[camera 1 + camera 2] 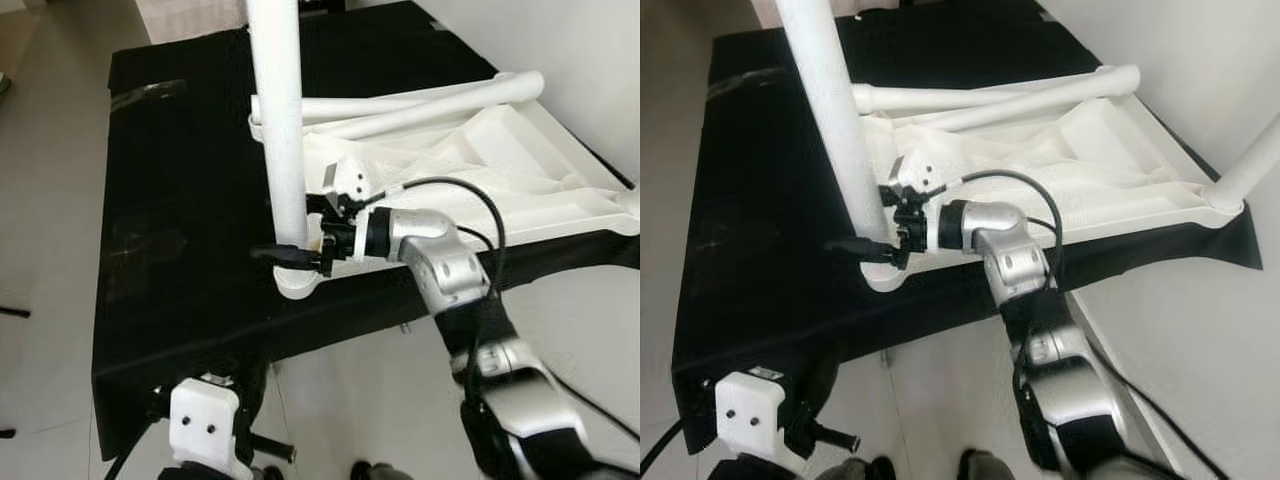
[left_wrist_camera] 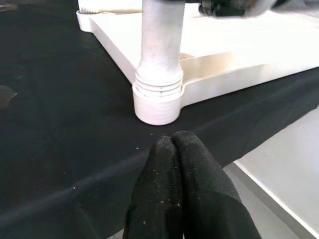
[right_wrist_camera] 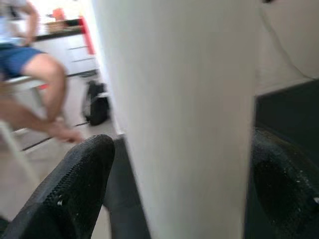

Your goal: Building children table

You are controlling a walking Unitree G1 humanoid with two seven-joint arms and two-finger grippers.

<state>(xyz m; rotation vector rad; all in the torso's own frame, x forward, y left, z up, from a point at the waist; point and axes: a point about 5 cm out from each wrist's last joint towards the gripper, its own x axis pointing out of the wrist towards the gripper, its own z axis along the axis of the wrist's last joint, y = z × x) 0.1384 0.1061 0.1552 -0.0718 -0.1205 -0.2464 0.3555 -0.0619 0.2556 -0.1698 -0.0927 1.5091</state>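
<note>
The upturned white children's table top (image 1: 520, 170) lies on the black-covered desk (image 1: 180, 220), along its right edge, with one corner socket (image 2: 157, 102) at the desk's near edge. An upright white table leg (image 1: 280, 120) stands in that socket; its threaded end shows just above the socket rim. Two further white legs (image 1: 420, 100) lie loose across the far side of the table top. The right gripper (image 1: 292, 256) reaches in from the right at the base of the upright leg, its two black fingers (image 3: 75, 189) spread to either side of the leg and open around it just above the socket. The left gripper (image 2: 182, 149) sits low, off the desk's near edge, fingers pressed together and holding nothing. A seated person (image 3: 35, 74) is visible in the background.
</note>
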